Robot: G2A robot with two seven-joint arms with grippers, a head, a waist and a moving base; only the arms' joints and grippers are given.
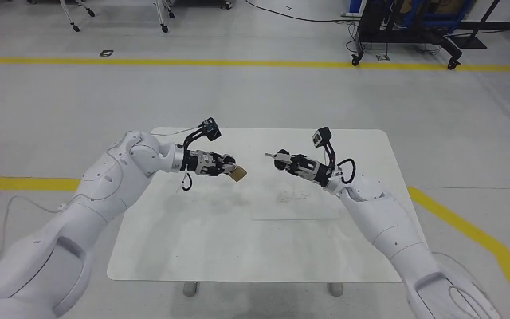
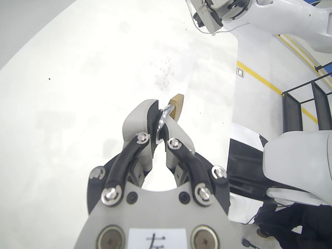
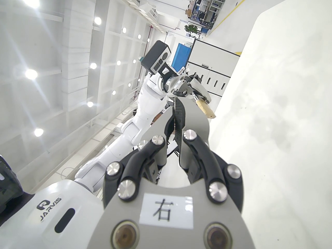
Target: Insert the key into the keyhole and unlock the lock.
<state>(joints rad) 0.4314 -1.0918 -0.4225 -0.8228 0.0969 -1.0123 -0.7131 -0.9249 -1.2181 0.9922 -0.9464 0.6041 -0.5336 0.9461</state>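
Brass padlock, silver shackle pinched between the left fingers, body jutting past their tips (clear of the desk), slim key poking from the right fingers, apart from the padlock

L hand grips lock shackle | over table | R hand opp.

So both grippers float above the table: left gripper with the lock at 11 o'clock from centre, right gripper with the key at 1. Small open gap between them.
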